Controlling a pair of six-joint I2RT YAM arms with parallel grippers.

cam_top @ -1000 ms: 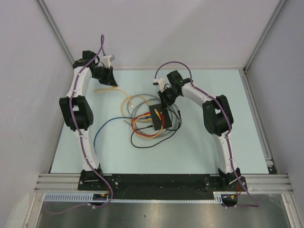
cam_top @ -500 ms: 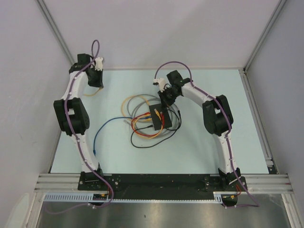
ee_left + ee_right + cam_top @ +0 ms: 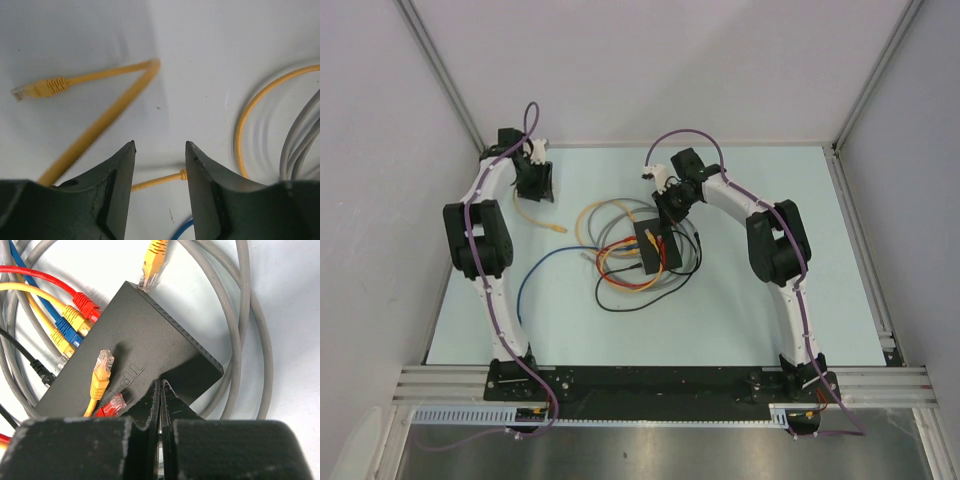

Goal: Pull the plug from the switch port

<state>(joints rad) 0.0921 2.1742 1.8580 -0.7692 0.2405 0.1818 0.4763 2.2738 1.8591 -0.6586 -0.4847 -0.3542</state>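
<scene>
The black switch (image 3: 652, 245) sits mid-surface among looped cables (image 3: 240, 315), with coloured plugs (image 3: 75, 320) seated along one edge. The right jaws are shut over its top. White lettering seems to begin "TP-L", the rest hidden. The left jaws stand apart, empty, above a loose yellow plug (image 3: 37, 89). Plugs look small, hard and light: pinch the boot, not the limp cord.

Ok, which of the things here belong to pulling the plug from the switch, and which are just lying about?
Job:
- flat black rectangular switch box
- row of red, yellow and blue plugs along its edge
- shut right gripper at the switch
- open left gripper

Lying about:
- loose yellow cable with free plug
- grey cable coil
- loose yellow plug lying on the switch
</scene>
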